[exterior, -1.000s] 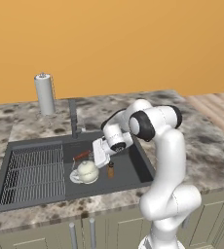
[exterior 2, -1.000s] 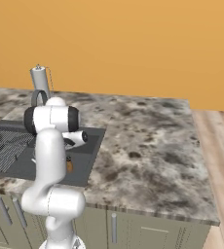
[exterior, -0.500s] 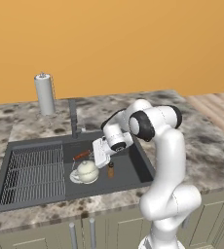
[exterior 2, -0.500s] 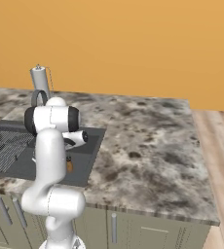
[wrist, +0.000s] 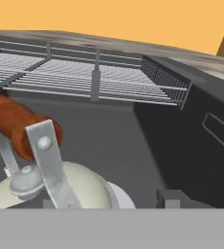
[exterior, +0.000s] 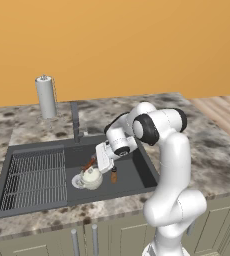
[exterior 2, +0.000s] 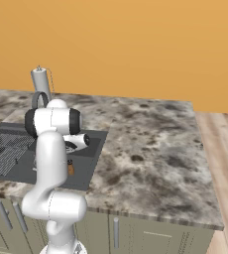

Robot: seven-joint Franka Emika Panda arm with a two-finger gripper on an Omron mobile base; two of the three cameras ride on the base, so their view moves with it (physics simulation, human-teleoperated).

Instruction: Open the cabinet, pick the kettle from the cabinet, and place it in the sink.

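No brand, label or writing can be read on anything in these views. Nearest the hand camera, the kettle (wrist: 80, 187) is seen from just above: its cream body is cut off by the lower edge, its grey lid knob (wrist: 24, 179) is visible, and the reddish-brown wooden grip (wrist: 14, 124) of its handle runs out of the picture at the left. From the left base view the kettle (exterior: 89, 177) is seen tilted over on the floor of the sink (exterior: 137, 170), just beside the wire rack (exterior: 34, 172). The gripper (exterior: 103, 159) is held close above and beside the kettle's handle; its fingers are hidden behind the hand, so whether it is spread or clamped cannot be told. A small brown bottle (exterior: 114, 175) stands in the basin near the kettle. Behind the basin the dark faucet (exterior: 76, 121) rises, and farther back a paper towel roll (exterior: 46, 97) stands on the speckled counter (exterior: 212, 145). In the right base view the sink (exterior 2: 88, 166) is largely hidden by the arm.
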